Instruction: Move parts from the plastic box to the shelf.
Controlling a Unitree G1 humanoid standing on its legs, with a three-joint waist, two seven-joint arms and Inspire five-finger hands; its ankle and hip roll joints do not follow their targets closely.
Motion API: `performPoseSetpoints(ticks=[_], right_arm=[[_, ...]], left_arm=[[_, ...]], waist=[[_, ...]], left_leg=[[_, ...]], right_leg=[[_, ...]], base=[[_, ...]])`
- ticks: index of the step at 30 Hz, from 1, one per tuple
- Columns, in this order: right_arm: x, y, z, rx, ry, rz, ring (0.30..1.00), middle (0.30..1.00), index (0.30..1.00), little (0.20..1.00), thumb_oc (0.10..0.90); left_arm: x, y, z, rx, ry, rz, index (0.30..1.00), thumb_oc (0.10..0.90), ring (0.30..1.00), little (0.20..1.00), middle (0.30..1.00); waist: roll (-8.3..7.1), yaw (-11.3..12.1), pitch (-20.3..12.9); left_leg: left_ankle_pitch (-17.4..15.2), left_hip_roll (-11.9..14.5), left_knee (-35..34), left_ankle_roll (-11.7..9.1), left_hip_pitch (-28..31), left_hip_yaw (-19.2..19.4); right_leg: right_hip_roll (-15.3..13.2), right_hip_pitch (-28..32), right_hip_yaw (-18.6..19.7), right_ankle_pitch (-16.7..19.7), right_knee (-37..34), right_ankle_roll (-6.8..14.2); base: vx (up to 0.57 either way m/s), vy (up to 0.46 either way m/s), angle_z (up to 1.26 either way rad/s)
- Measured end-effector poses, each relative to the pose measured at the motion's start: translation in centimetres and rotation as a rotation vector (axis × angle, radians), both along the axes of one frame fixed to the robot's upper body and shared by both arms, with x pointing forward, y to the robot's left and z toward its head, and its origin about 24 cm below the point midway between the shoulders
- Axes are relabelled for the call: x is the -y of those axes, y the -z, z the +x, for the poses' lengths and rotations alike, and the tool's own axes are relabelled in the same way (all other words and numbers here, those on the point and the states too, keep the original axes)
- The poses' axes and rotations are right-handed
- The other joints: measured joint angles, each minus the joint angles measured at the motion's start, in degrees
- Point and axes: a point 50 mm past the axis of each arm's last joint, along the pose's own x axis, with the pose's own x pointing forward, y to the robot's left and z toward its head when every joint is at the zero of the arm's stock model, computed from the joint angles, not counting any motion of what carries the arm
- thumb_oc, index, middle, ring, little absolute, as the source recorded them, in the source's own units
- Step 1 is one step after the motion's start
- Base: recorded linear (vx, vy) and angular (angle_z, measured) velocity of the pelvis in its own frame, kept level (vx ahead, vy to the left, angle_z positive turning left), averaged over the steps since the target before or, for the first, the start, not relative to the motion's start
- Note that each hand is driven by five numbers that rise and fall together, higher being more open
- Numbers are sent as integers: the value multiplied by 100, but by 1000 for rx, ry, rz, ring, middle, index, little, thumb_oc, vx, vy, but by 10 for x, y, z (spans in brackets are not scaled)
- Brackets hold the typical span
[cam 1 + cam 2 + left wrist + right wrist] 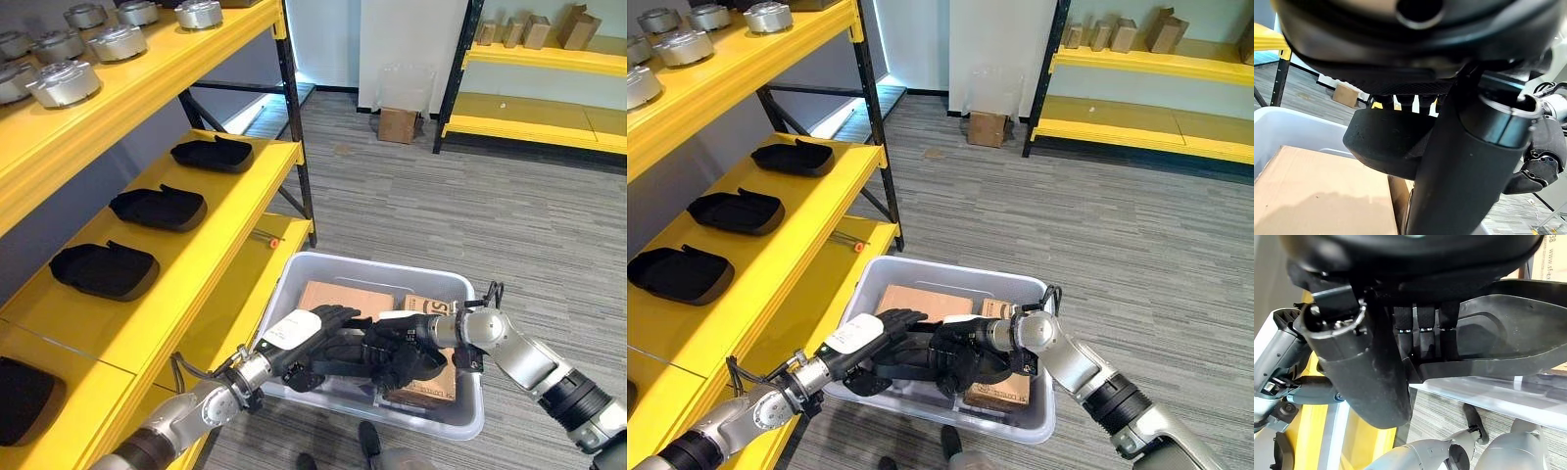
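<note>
1. The left hand's (pixel 299 333) fingers (pixel 1386 102) lie over the top of a black moulded plastic tray part (pixel 1383 144) with the thumb (pixel 1469 161) down its side, but the hand is open and does not clasp the part.
2. The right hand's (pixel 407 348) fingers (pixel 1422 333) curl over the edge of the same black part, the thumb (pixel 1359 367) set against its other face; this hand grips it.
3. The part hangs between the two hands, inside and just above the translucent white plastic box (pixel 333 266).
4. Beneath the fingers, flat brown cardboard boxes (pixel 343 297) lie on the box's bottom; a smaller printed carton (pixel 431 382) sits under the right hand.
5. The plastic box stands on the grey striped floor (pixel 441 215), just beside the yellow metal shelf (pixel 220 211).
6. On the shelf level beyond the left hand, four more black tray parts (pixel 157 208) lie in a row, well apart from the fingers.
7. The level above carries round silver metal parts (pixel 64 83).
8. Far across the floor stands another yellow shelf (pixel 534 127) with small cardboard boxes (pixel 578 27), and a brown carton (pixel 397 124) on the floor.
</note>
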Motion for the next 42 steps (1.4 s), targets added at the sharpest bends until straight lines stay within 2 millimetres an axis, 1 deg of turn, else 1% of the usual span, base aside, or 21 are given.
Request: performPoseSetpoints(ticks=[9,12,19,31,39,42], right_arm=[[-5,1,0,0,-2,17,300,300,300,300,400],[-9,1,0,-1,7,53,300,300,300,300,400],[-11,1,0,3,12,60,300,300,300,300,400],[-9,2,0,1,16,54,300,300,300,300,400],[-7,3,0,-9,25,42,300,300,300,300,400],[-10,4,-1,-14,18,47,300,300,300,300,400]], left_arm=[[5,-3,-2,1,43,-8,1000,900,1000,1000,1000],[14,-9,-3,15,67,-46,1000,900,1000,1000,1000],[13,-12,0,-21,25,-124,1000,900,1000,1000,1000],[19,-10,0,-32,15,-139,1000,900,1000,1000,1000],[19,-8,-1,8,46,-60,1000,900,1000,1000,1000],[12,-7,-2,36,74,32,1000,900,1000,1000,1000]], waist=[[0,3,0],[0,2,0],[0,6,0],[0,7,0],[0,6,0],[9,5,-4]], left_leg=[[0,-1,0,0,2,3],[-1,-1,0,0,2,4],[-1,-3,0,0,2,7],[0,-2,0,-1,9,7],[0,-2,0,0,9,6],[0,0,-1,-1,8,4]], right_leg=[[0,-1,7,3,0,3],[0,-1,7,3,0,4],[0,-1,13,8,0,10],[0,3,15,11,0,14],[0,5,15,11,0,15],[0,5,12,11,0,14]], base=[[0,0,0],[0,0,0],[0,0,0],[0,0,0],[0,0,0],[0,0,0]])
